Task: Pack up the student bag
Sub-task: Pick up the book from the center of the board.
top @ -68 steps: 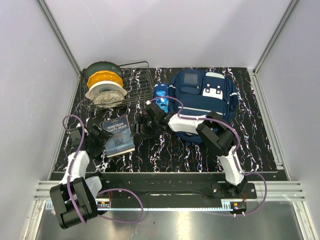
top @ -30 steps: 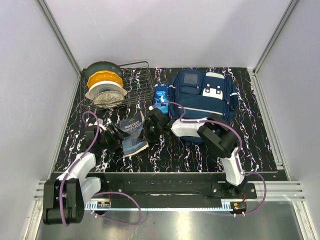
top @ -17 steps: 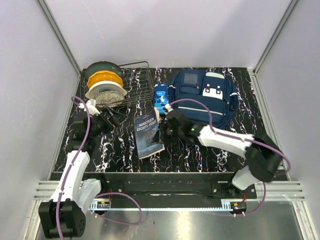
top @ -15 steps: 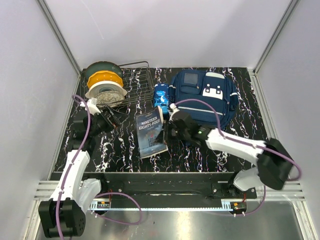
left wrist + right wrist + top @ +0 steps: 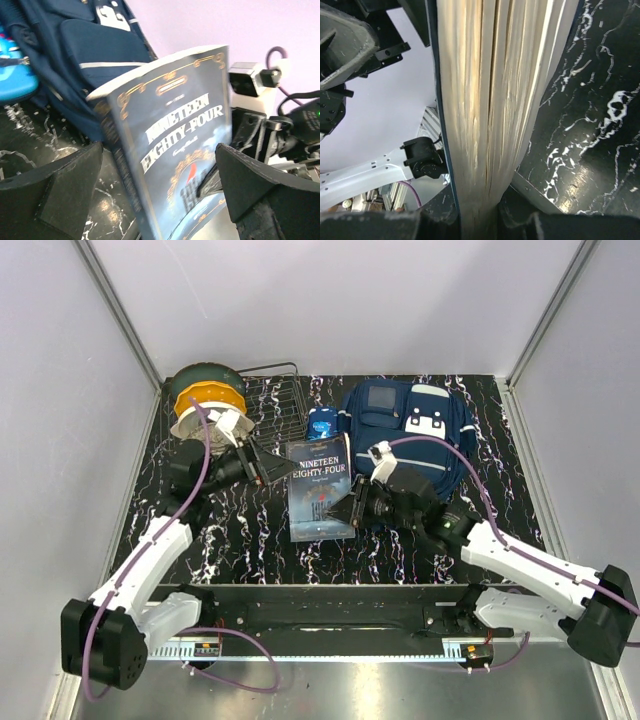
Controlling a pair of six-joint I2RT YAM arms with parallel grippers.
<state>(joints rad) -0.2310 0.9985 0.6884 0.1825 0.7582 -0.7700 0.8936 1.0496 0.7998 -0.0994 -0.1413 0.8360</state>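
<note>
**Navy paperback (image 5: pixel 320 488) changes claws**

We find the paperback, titled Nineteen Eighty-Four, raised at centre frame. The right gripper (image 5: pixel 345 510) is clenched on its lower page edge, in our judgement to carry it to the student bag (image 5: pixel 410 430), which lies flat at upper right, just beyond the paperback. The left gripper (image 5: pixel 277 466) stands released, its jaws wide and clear of the cover. Half a second earlier the paperback sat lower and further left.
</note>
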